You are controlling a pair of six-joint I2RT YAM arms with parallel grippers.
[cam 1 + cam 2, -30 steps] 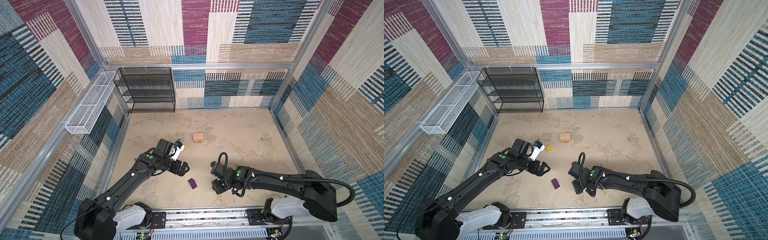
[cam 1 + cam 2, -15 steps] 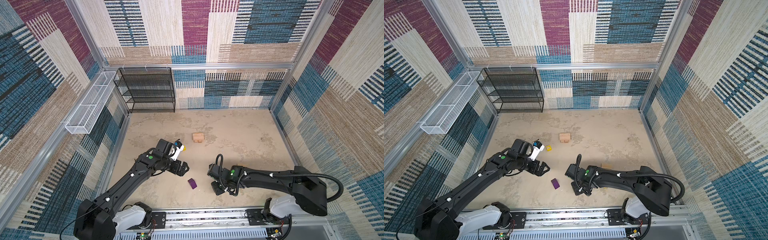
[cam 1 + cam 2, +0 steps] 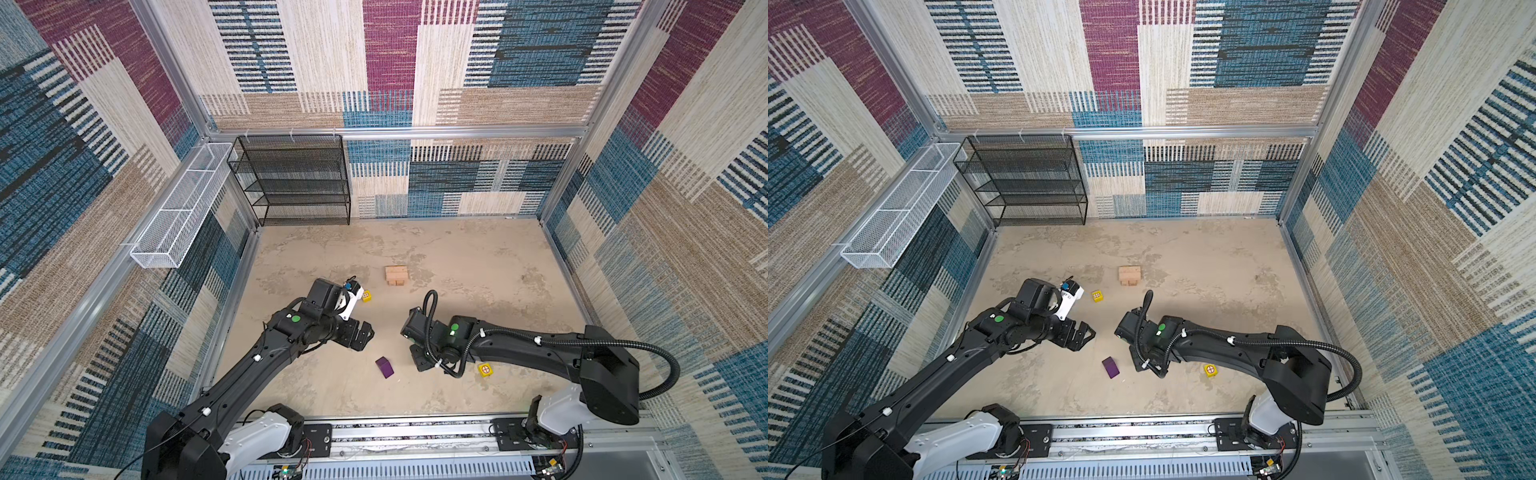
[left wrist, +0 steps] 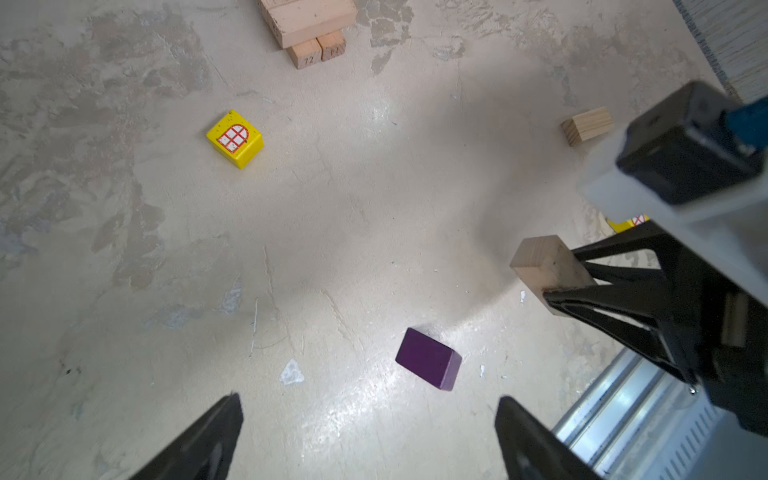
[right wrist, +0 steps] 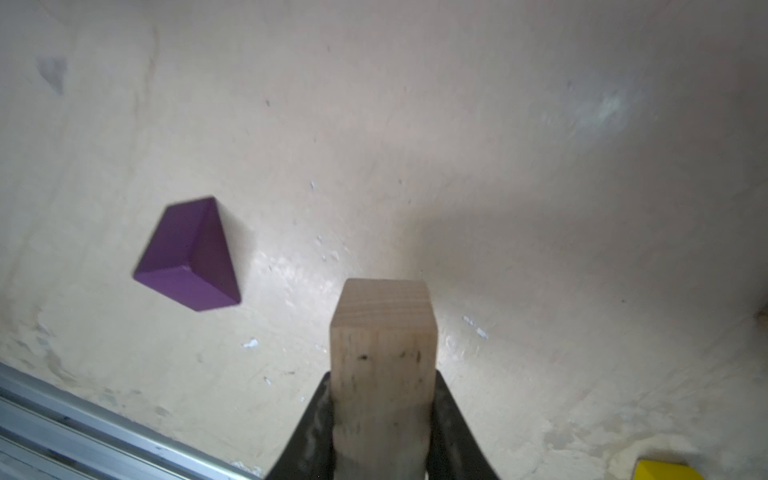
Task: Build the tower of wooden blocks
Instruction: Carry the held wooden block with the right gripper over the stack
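Clearly, the right tool (image 5: 382, 378) clamps a brick (image 5: 384, 328); the left tool (image 4: 370, 401) stands wide open. One end in the tower (image 4: 311, 20) reads "72".

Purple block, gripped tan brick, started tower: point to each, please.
purple block (image 5: 176, 239): right wrist view, on its large face.
gripped tan brick (image 5: 384, 357): right wrist view, on its long side face.
started tower (image 3: 397, 273): in a top view, on its upper layer.

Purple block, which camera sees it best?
The right wrist view: the purple block is big, close and unblocked, showing its triangular end and sloped side. The left wrist view shows it smaller and boxy. In both top views it is only a tiny purple patch.
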